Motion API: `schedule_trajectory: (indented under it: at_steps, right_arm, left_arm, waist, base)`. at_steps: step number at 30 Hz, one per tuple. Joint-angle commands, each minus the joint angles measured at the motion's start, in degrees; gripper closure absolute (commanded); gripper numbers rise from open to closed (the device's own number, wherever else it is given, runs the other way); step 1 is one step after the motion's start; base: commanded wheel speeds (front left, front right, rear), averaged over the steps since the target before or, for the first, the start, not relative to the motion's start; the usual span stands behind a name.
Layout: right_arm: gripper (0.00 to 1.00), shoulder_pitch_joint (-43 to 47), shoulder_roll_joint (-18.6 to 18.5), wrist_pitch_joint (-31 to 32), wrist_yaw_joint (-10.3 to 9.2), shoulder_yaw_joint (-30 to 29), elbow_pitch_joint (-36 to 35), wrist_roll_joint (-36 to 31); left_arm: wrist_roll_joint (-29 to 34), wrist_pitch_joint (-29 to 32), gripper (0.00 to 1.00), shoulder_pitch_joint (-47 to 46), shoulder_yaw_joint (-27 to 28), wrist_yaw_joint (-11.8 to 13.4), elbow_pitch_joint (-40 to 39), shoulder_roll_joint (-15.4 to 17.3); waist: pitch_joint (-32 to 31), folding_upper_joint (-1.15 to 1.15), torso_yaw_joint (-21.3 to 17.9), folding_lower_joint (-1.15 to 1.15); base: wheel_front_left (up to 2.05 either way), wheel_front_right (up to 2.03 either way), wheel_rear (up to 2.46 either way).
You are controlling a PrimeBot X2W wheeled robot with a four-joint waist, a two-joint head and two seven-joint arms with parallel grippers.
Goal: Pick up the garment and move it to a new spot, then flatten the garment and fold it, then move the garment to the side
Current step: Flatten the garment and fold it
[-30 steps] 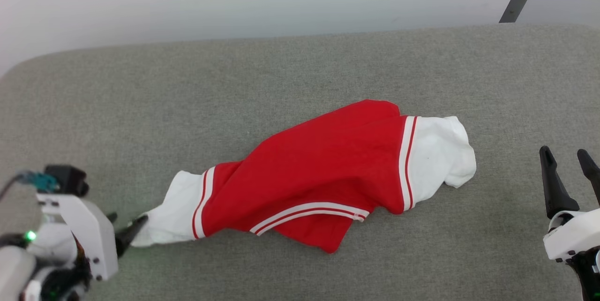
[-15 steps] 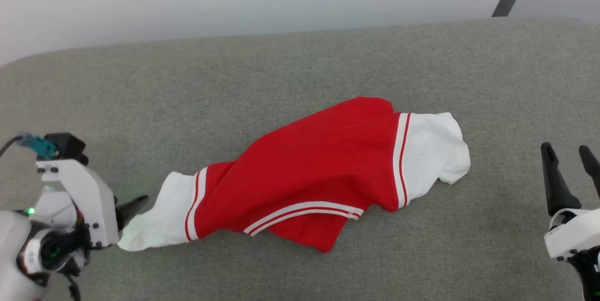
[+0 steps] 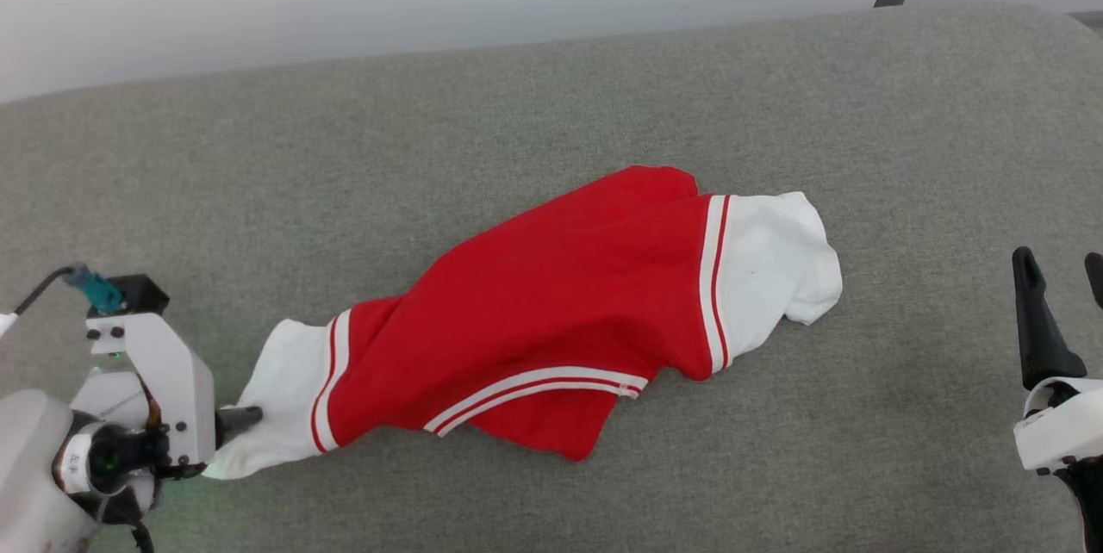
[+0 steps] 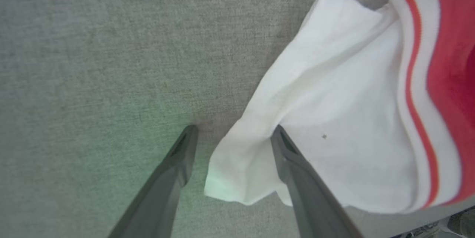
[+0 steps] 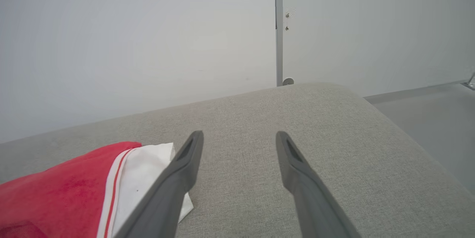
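One rumpled soft red garment (image 3: 551, 320) sprawls across nubby grey cushion (image 3: 517, 122).

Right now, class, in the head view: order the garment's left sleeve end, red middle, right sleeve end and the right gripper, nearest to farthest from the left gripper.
1. left sleeve end, lower left, at the left gripper
2. red middle, centre
3. right sleeve end, right of centre
4. right gripper, far right edge

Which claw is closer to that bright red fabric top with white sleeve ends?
Left. The left gripper, open, straddles a white sleeve corner of the red top; the right gripper stands apart beyond the other sleeve.
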Motion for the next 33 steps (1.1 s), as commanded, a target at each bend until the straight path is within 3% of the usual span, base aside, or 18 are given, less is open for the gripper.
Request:
schedule_trajectory:
  at_steps: [1, 7, 8, 9, 10, 20, 27, 33]
  right_arm:
    - [0.0, 0.3, 0.2, 0.2, -0.04, -0.4, -0.4, -0.2]
    - [0.0, -0.1, 0.2, 0.9, -0.04, -1.0, -0.9, -0.3]
    - [0.0, -0.2, 0.1, 1.2, -0.04, -1.0, -1.0, -0.2]
    - [0.0, -0.3, -0.1, 1.6, -0.04, -0.6, -1.1, 0.2]
    - [0.0, -0.5, -0.3, 2.2, -0.04, 0.1, -1.2, 0.7]
    - [0.0, -5.6, -7.9, 14.8, -0.04, 7.4, 2.3, 6.3]
    - [0.0, -13.4, -13.7, 23.1, -0.02, 13.3, 11.2, 11.7]
    - [0.0, -18.8, -15.9, 26.7, -0.01, 18.4, 18.7, 15.8]
  left_arm:
    - [0.0, -0.2, 0.0, -0.4, -0.1, -0.4, 1.4, -0.6]
    - [-1.7, 0.0, 0.0, -0.3, -0.1, -1.3, 6.5, -2.8]
    - [-2.6, 0.8, 0.29, -0.1, -0.1, -1.4, 7.1, -3.5]
    - [-3.0, 1.3, 0.69, 0.0, -0.2, -2.0, 7.4, -4.0]
    - [-3.3, 1.2, 1.0, -0.2, 0.0, -2.2, 7.6, -4.4]
    - [-2.8, 0.1, 1.0, -3.1, -0.4, -4.1, 8.4, -5.7]
    - [-1.6, -1.5, 1.0, -6.0, -1.1, -5.3, 7.4, -7.6]
    - [-0.6, -2.2, 1.0, -8.3, -2.2, -6.2, 7.1, -9.5]
  waist:
    - [0.3, 0.0, -0.1, 0.0]
    - [1.0, 0.0, -0.1, 0.0]
    - [1.1, 0.0, -0.1, 0.0]
    - [1.2, 0.0, 0.0, 0.0]
    - [1.3, 0.0, 0.1, 0.0]
    - [3.0, 0.0, 1.5, 0.0]
    - [5.2, 0.0, 4.2, 0.0]
    - [7.5, 0.0, 6.5, 0.0]
  base:
    - [0.0, 0.0, 0.0]
    - [0.0, 0.0, 0.0]
    - [0.0, 0.0, 0.0]
    - [0.0, 0.0, 0.0]
    - [0.0, 0.0, 0.0]
    - [0.0, 0.0, 0.0]
    - [0.0, 0.0, 0.0]
    - [0.0, 0.0, 0.0]
